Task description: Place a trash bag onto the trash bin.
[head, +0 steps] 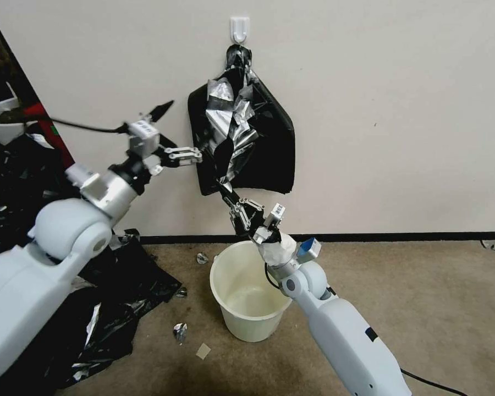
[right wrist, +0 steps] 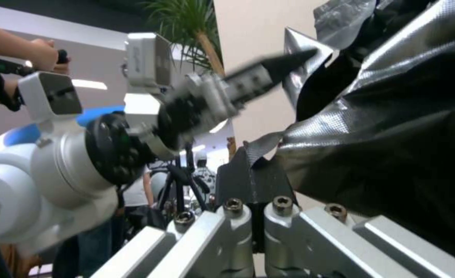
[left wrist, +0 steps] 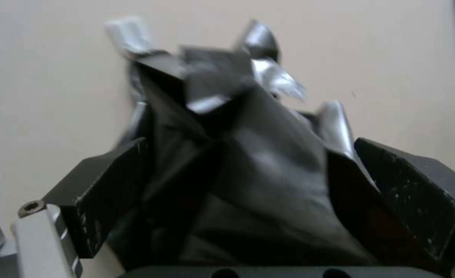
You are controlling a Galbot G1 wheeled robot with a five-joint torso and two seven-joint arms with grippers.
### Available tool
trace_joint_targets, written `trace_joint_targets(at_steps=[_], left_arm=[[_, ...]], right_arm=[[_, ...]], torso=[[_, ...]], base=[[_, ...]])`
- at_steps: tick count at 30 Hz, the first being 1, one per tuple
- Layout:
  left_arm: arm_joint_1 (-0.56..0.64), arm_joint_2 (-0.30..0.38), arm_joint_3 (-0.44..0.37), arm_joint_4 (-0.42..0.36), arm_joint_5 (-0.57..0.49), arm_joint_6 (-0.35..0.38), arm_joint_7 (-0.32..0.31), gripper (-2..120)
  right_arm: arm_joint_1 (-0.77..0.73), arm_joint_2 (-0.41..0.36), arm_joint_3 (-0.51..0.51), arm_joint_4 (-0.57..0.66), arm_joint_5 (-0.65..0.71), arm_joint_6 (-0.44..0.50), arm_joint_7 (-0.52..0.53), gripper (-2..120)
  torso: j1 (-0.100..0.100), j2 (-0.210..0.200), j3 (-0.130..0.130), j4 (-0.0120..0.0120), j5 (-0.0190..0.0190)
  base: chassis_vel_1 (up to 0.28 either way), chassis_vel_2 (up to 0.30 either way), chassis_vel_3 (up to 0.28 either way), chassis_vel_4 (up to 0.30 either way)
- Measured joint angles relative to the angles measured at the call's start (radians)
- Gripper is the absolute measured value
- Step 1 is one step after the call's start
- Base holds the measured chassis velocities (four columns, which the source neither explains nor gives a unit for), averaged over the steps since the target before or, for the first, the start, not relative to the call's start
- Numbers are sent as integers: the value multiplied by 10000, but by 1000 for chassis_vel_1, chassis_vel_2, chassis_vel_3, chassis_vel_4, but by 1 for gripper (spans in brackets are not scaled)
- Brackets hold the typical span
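While only the right one pinches the trash bag (head: 234, 129), left gripper (head: 203, 155) sits above right gripper (head: 228, 197).

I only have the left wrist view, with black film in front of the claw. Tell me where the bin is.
Observer: The trash bin stands on the carpet, below the wall hook and the trash bag.
Operator: Report the right claw.
Observer: The right claw is shut on the trash bag's lower tail, above the trash bin.
Operator: Place my left claw against that.
Observer: The left claw is at the trash bag's left edge, higher than the right claw.
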Motion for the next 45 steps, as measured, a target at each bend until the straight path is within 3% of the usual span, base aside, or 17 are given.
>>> trace_joint_targets(at_steps=[5,9,24,35,45], left_arm=[[-580,-60,546,216,539,131,567,100],[-567,-120,549,239,742,131,589,93],[-387,-460,266,646,1022,302,414,39],[-89,-713,-177,688,296,256,133,1],[39,-1500,-5,905,-1265,-232,-279,0]], right_arm=[[-42,86,8,71,-96,6,6,0],[-92,111,22,94,-130,15,13,0],[-163,100,93,227,-111,40,38,0],[-200,86,304,270,-73,41,136,0],[-868,-22,356,799,-904,385,962,3]], torso=[[0,0,0,0,1],[0,0,0,0,1],[0,0,-1,0,1],[0,0,-1,1,1],[-2,0,-1,1,2]], base=[[0,0,0,0],[0,0,0,0],[0,0,0,0],[0,0,0,0],[0,0,0,0]])
